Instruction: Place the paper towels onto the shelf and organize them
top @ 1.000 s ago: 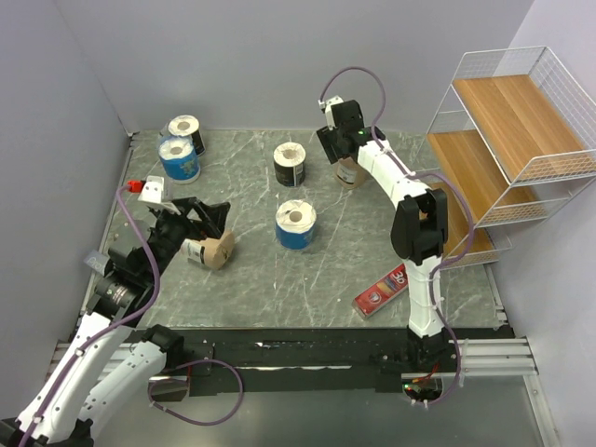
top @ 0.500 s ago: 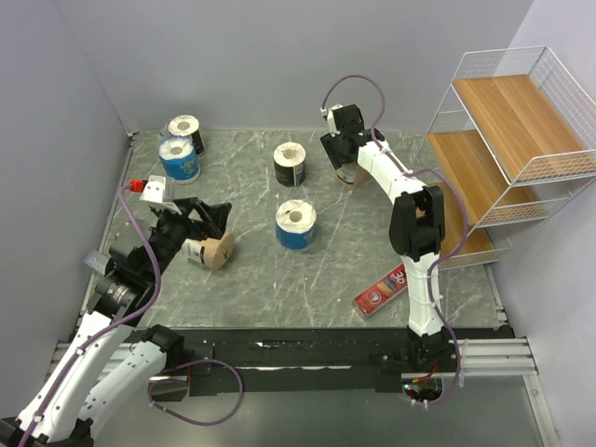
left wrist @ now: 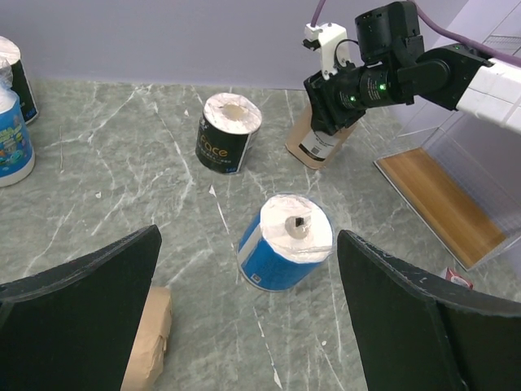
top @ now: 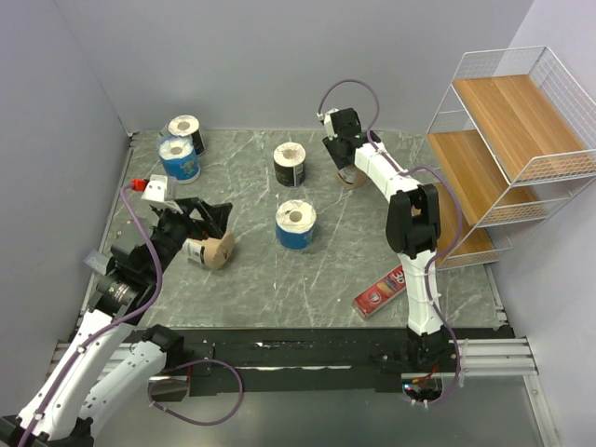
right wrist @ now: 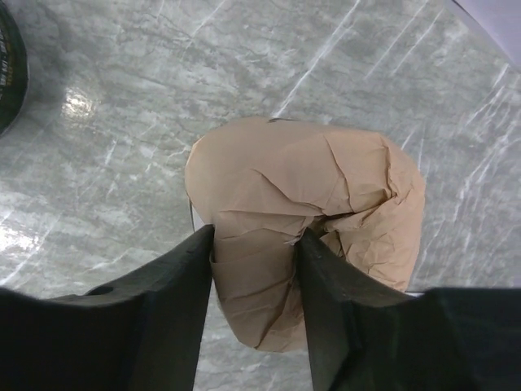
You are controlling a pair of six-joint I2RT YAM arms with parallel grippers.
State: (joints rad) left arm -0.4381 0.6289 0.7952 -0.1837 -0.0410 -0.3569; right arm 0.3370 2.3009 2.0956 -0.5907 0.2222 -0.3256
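A brown kraft paper towel roll [right wrist: 309, 179] stands at the far middle of the table, and my right gripper [right wrist: 256, 236] is closing on its crumpled wrapper from above. In the top view that gripper [top: 346, 166] covers most of the roll [top: 351, 178]. My left gripper [top: 212, 219] hangs open over a second brown roll [top: 216, 251], which lies on its side. A blue roll [left wrist: 285, 243] and a black roll [left wrist: 228, 132] stand between the arms. The white wire shelf [top: 521, 130] with wooden tiers stands at the right, bare.
Another black roll [top: 186, 130] and blue roll [top: 179, 158] stand together in the far left corner. A flat red box [top: 380, 291] lies near the right arm's base. Grey walls enclose the left and far sides.
The right gripper's jaws have closed in on the brown roll, and that arm has lowered slightly. The left arm has stayed put.
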